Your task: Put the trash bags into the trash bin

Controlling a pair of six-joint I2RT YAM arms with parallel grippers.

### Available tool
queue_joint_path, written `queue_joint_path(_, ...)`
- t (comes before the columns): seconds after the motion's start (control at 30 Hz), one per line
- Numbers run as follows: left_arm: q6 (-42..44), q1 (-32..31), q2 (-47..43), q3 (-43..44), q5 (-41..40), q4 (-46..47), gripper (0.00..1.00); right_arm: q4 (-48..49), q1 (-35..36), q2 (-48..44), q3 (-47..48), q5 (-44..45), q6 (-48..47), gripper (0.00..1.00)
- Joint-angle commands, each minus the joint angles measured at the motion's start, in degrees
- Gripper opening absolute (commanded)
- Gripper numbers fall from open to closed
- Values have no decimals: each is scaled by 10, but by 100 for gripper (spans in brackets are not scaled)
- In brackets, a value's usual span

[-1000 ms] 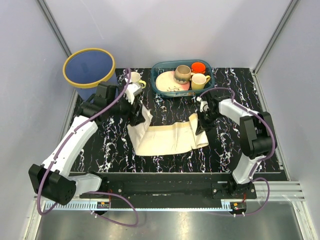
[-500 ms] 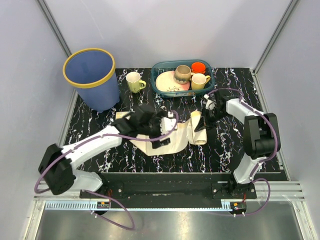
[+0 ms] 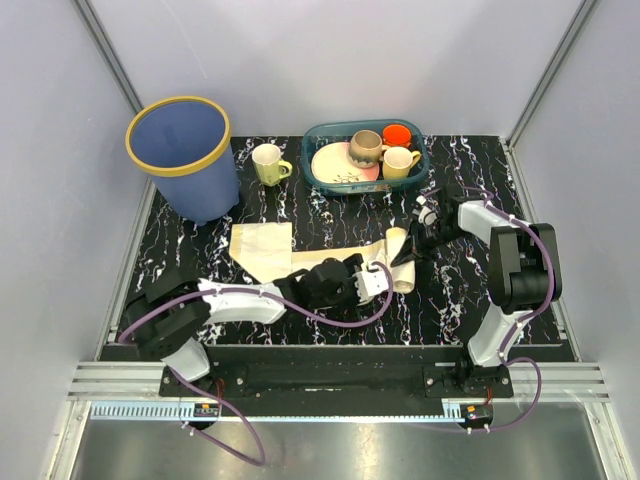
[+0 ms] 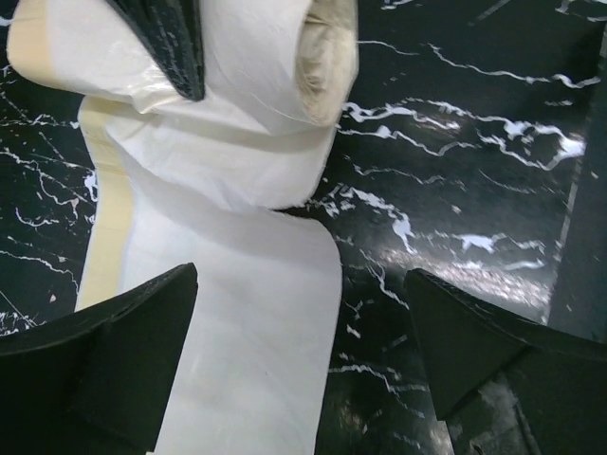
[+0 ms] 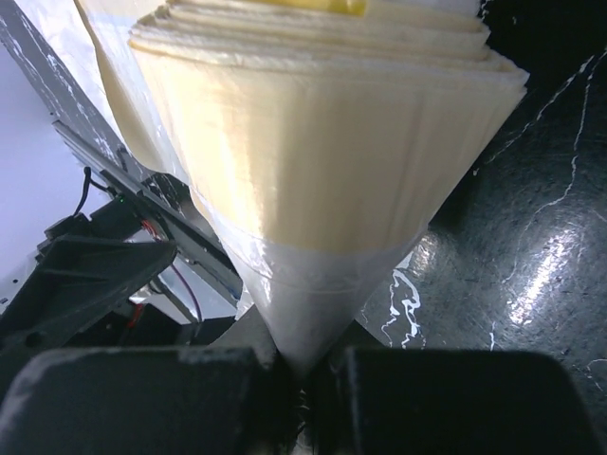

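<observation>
Black counter [image 3: 330,215], white marble veins. Cream-white translucent bags [image 3: 262,248]. Blue bin [image 3: 205,190], yellow rim, at 10 o'clock. Teal basket [image 3: 312,172]; orange cup [image 3: 397,134] inside.

Open tabletop [image 3: 192,248] before trash bin [image 3: 205,195], mug [image 3: 266,163] seemingly just beside.
</observation>
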Motion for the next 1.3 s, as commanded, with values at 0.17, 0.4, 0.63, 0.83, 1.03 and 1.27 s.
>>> queue_joint_path(0.17,-60,-26,81,-15,-130,203,99,-12,-7,-18,-11,-45,16,0)
queue_joint_path(0.4,-66,-28,123,-37,-172,267,98,-18,-11,-16,-14,-54,17,0)
queue_joint_path(0.63,-48,-25,144,-48,-179,331,70,-22,-11,-4,-16,-63,18,0)
queue_joint_path(0.83,-48,-20,151,-52,-159,347,63,-25,-12,0,-13,-55,19,0)
queue_joint_path(1.03,-68,-23,145,-53,-152,348,91,-19,-12,8,-5,-83,26,0)
queue_joint_path(1.27,-82,-13,182,-34,-182,342,73,-31,-14,-2,-9,-86,17,0)
